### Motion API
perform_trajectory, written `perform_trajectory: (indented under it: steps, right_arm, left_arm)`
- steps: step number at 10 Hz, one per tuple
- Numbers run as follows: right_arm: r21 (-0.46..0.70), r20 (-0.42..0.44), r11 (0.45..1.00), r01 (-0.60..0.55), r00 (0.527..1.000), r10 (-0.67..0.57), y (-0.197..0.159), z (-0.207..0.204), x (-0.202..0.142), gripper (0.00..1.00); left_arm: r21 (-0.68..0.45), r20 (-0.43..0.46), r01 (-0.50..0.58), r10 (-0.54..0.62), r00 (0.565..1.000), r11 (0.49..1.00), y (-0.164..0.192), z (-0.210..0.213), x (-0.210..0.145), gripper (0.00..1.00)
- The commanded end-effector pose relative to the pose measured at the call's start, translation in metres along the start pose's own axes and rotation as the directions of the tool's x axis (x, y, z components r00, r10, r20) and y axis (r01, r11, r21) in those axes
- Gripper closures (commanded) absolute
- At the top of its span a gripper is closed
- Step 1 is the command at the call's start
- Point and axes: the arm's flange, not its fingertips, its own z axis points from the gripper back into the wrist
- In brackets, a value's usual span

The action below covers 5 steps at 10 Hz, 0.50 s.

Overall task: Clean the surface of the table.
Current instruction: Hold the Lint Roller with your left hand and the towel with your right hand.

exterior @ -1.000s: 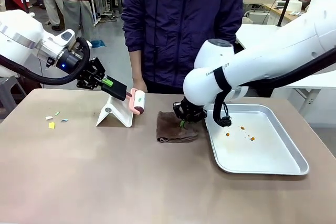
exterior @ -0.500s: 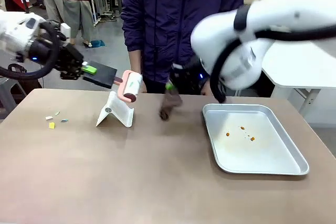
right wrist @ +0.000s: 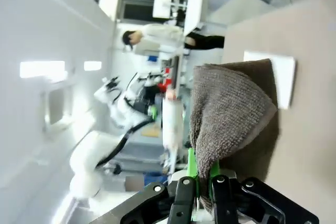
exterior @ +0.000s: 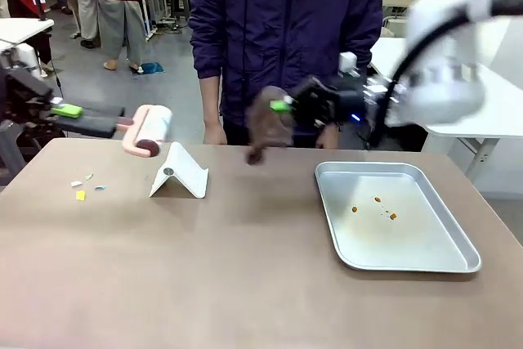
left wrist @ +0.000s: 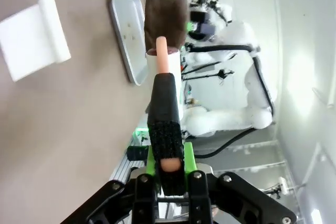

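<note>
The brownish table (exterior: 245, 267) spans the front view. My left gripper (exterior: 69, 112) hovers above the table's far left edge, shut on the black handle of a lint roller (exterior: 147, 130) with a pink neck and a white roll. In the left wrist view the gripper (left wrist: 167, 163) clamps that handle (left wrist: 164, 108) between green pads. Over the table's far middle, my right gripper (exterior: 282, 106) is shut on a brown cloth (exterior: 265, 124) that hangs clear of the table. The right wrist view shows the cloth (right wrist: 231, 114) draped from the gripper (right wrist: 202, 182).
A white folded stand (exterior: 180, 173) sits left of centre. Small paper scraps (exterior: 82, 187) lie at the left. A metal tray (exterior: 433, 255) with a few crumbs (exterior: 377, 206) rests on the right. A person in a dark jacket (exterior: 286, 30) stands at the far edge.
The right gripper lifted the brown cloth off the table and swung it up toward the far side. The left gripper drew the lint roller leftward, away from the white stand.
</note>
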Motion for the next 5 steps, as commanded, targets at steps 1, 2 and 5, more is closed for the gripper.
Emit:
perform_trajectory:
  steps: [1, 2, 5]
  right_arm:
    - [0.003, -0.056, 1.000, 0.003, 0.998, -0.003, -0.015, 0.101, -0.062, 1.00]
    - [0.060, -0.006, 0.998, 0.010, 1.000, -0.010, -0.020, 0.138, -0.072, 1.00]
    - [0.088, 0.127, 0.995, 0.055, 0.990, -0.066, -0.032, 0.200, -0.102, 1.00]
  left_arm:
    - [-0.108, 0.076, 0.033, -0.024, 0.997, 0.994, 0.004, 0.034, -0.031, 0.88]
    - [-0.132, 0.105, 0.018, -0.004, 0.994, 0.991, 0.011, 0.056, -0.041, 0.88]
    - [-0.162, 0.066, -0.027, 0.038, 0.997, 0.986, 0.043, 0.076, -0.056, 0.88]
